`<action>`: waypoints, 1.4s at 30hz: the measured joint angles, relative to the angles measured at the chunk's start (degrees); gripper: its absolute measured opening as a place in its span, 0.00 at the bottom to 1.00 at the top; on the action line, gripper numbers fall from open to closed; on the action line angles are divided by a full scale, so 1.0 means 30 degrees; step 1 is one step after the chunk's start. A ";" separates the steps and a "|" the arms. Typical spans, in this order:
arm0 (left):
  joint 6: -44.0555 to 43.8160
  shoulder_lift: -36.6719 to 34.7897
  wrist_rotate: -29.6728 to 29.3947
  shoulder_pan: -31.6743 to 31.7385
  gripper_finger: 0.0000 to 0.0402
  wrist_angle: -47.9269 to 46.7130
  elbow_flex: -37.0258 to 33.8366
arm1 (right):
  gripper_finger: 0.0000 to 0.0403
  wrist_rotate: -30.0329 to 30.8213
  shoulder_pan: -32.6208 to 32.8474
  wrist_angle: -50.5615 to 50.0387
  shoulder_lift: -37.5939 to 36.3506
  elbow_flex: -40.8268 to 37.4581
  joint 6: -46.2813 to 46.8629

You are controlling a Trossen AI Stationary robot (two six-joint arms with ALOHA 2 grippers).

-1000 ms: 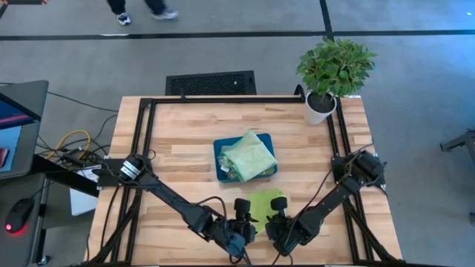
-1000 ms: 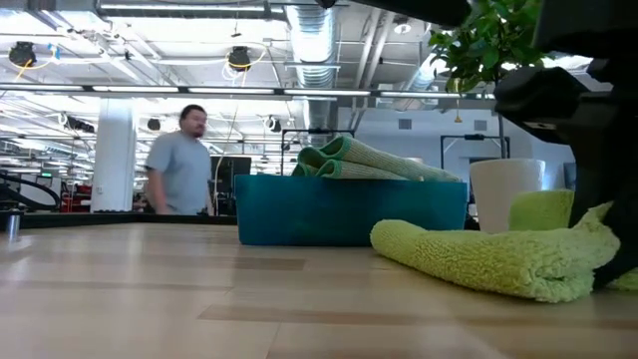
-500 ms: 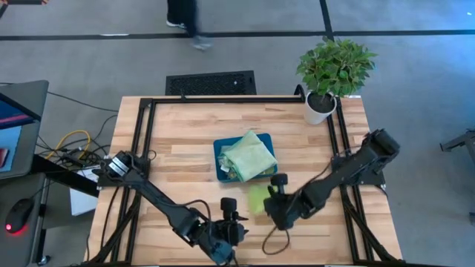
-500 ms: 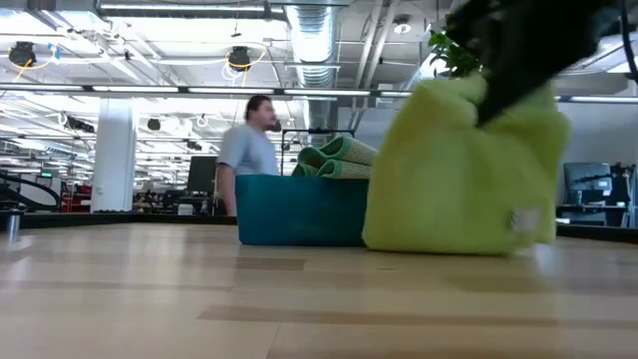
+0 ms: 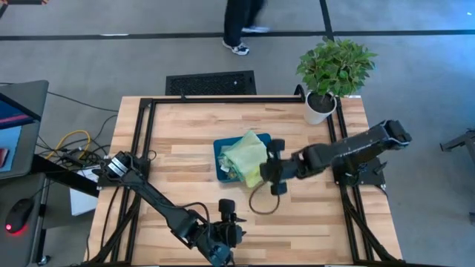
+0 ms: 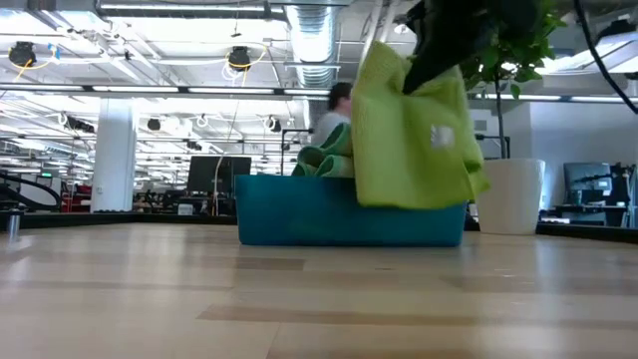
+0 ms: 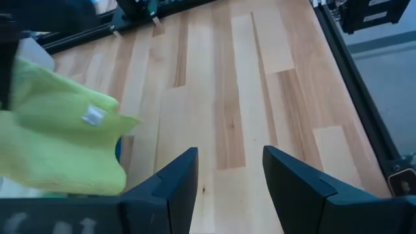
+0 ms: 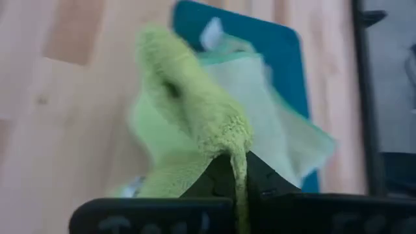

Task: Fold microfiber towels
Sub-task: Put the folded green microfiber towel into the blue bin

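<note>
Left hand [image 5: 223,226] near the front edge of the bench [image 5: 185,133], fingers [image 7: 170,185] spread apart, grasping nothing, bare wood planks between them in the left wrist view. Teal tray [image 5: 220,157] at mid-bench, holding a pale sage green towel [image 5: 245,152] folded and heaped above its rim. Lime green towel [image 6: 414,135] lifted clear of the bench, hanging in loose folds with a small white tag showing, right at the tray's front right part and overlapping the sage cloth as seen from above. Right hand [image 5: 269,169] clenched on the lime green towel's top edge, reaching in from the right side of the bench. Potted plant [image 5: 334,70] in a white pot at the far right corner. Person [image 5: 241,22] walking on the floor beyond the bench.
</note>
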 joint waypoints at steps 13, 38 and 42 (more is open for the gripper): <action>-0.0101 -0.0007 -0.0002 0.0203 0.41 -0.0473 0.0000 | 0.03 -0.2309 -0.3717 0.0303 0.0629 0.0036 -0.2864; -0.1526 -0.0330 -0.0017 0.2136 0.41 -0.2425 0.0000 | 0.04 -0.3829 -0.4170 -0.0917 -0.1161 0.1610 -0.7020; -0.1676 -0.0638 -0.0208 0.2389 0.41 -0.3247 0.0000 | 0.03 -0.4525 -0.5345 -0.0225 -0.0508 0.1641 -0.7181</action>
